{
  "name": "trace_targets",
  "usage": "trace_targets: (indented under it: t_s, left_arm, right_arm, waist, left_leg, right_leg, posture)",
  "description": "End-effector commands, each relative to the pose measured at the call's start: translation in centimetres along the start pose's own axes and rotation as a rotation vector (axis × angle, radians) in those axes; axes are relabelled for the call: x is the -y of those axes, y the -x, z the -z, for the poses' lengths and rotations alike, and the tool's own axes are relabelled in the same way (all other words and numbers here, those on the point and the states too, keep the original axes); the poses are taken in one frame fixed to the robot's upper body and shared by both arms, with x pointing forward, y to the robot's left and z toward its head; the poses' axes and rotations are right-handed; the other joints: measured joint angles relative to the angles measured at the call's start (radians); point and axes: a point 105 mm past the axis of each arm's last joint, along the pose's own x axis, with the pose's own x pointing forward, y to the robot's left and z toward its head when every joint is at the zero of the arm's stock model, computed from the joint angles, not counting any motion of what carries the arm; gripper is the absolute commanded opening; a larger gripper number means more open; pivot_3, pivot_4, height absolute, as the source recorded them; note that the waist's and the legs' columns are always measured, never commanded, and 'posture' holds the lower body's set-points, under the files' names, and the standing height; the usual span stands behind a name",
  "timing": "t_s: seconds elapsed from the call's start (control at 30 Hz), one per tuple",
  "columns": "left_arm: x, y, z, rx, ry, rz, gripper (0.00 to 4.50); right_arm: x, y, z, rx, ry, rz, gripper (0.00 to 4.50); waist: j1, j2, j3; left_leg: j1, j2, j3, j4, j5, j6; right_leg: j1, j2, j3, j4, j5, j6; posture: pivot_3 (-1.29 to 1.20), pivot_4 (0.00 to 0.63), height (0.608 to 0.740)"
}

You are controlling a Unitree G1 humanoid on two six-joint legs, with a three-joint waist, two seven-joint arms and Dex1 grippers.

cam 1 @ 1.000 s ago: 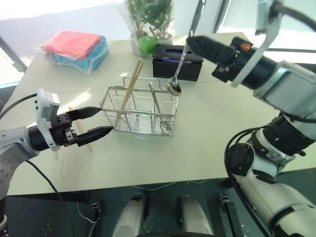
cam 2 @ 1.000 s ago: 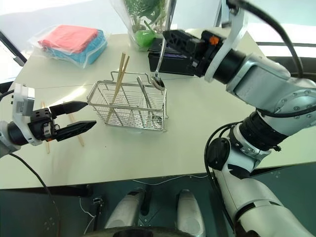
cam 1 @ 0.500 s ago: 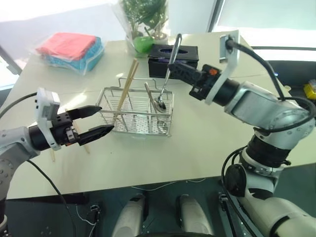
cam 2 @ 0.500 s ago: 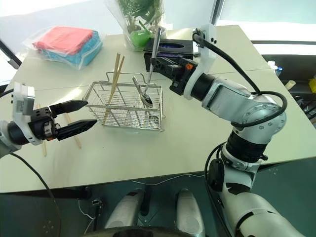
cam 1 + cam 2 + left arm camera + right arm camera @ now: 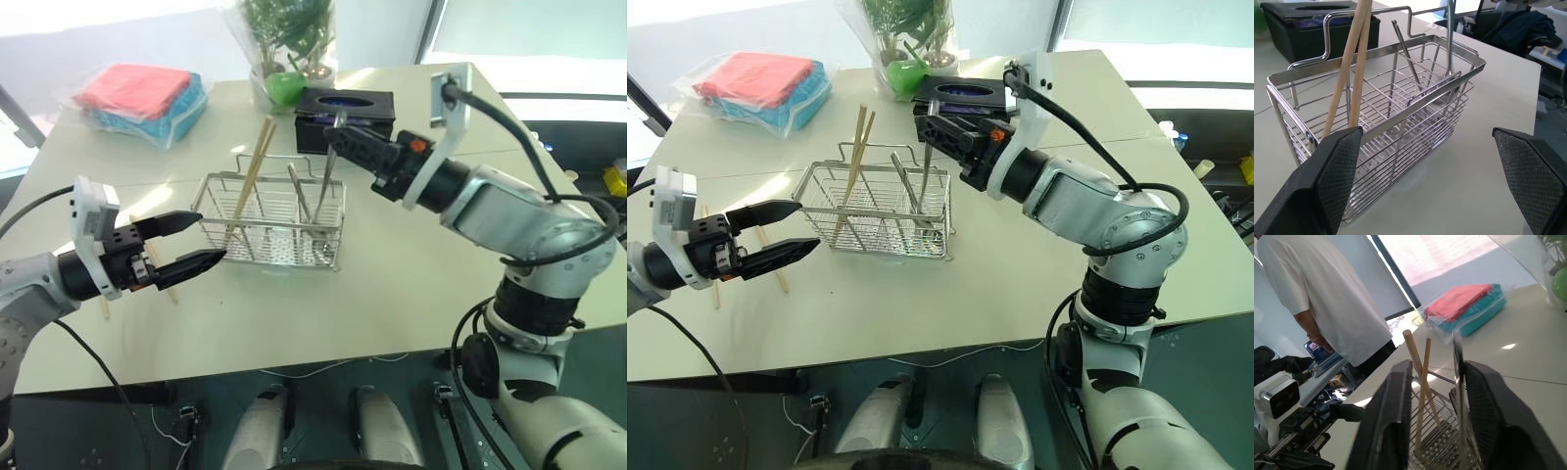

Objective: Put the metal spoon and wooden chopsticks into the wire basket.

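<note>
The wire basket (image 5: 274,238) stands mid-table. Two wooden chopsticks (image 5: 253,174) lean in its left end, and more wooden sticks (image 5: 168,286) lie on the table beside my left gripper. The metal spoon (image 5: 329,172) stands nearly upright in the basket's right end, bowl down, next to another metal utensil (image 5: 298,189) that leans there. My right gripper (image 5: 335,137) hovers over that end, open, the spoon's handle (image 5: 1457,363) loose between its fingers. To the left of the basket, my left gripper (image 5: 204,241) is open and empty, pointing at it.
A black tissue box (image 5: 345,106) and a potted plant (image 5: 292,44) sit behind the basket. A clear bag of red and blue cloths (image 5: 142,93) lies at the back left. A person in a white shirt (image 5: 1317,298) stands beyond the table.
My right gripper came down and left over the basket with the spoon, then opened. The spoon slid down into the basket. My left gripper stayed put.
</note>
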Motion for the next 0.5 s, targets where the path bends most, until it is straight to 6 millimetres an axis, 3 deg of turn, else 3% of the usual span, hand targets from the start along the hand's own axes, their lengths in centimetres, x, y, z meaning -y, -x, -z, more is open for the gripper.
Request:
trace_targets:
  t_s: [0.03, 0.1, 0.43, 0.5]
  left_arm:
    - [0.1, 0.5, -1.1, 0.030, -0.054, -0.016, 4.50]
    - [0.1, 0.5, -1.1, 0.030, -0.054, -0.017, 4.50]
    - [-1.4, 1.8, -2.1, 0.117, -0.029, -0.091, 4.50]
    - [-2.3, 2.9, -2.4, 0.142, -0.023, -0.145, 4.50]
  right_arm:
    - [-0.7, 0.2, -0.8, 0.038, 0.027, -0.023, 3.51]
    - [-0.6, 0.2, -0.8, 0.035, 0.033, -0.019, 4.46]
    - [-0.6, 0.8, -2.5, 0.033, 0.147, -0.022, 4.46]
    - [-0.8, 1.3, -3.3, 0.015, 0.208, -0.038, 3.94]
  waist:
    - [0.000, 0.000, 0.000]
    - [0.000, 0.000, 0.000]
    - [0.001, 0.000, 0.000]
    - [0.001, 0.000, 0.000]
  left_leg:
    - [0.000, 0.000, 0.000, 0.000, 0.000, 0.000]
    - [0.000, 0.000, 0.000, 0.000, 0.000, 0.000]
    - [0.000, 0.000, 0.000, 0.001, 0.000, 0.000]
    - [0.000, 0.000, 0.000, 0.001, 0.000, 0.000]
  right_leg:
    - [0.000, 0.000, 0.000, 0.000, 0.000, 0.000]
    - [0.000, 0.000, 0.000, 0.000, 0.000, 0.000]
    - [0.000, 0.000, 0.000, 0.000, 0.000, 0.000]
    - [0.001, 0.000, 0.000, 0.000, 0.000, 0.000]
  posture:
    - [0.00, 0.150, 0.740]
    - [0.00, 0.150, 0.740]
    - [0.00, 0.150, 0.740]
    - [0.00, 0.150, 0.740]
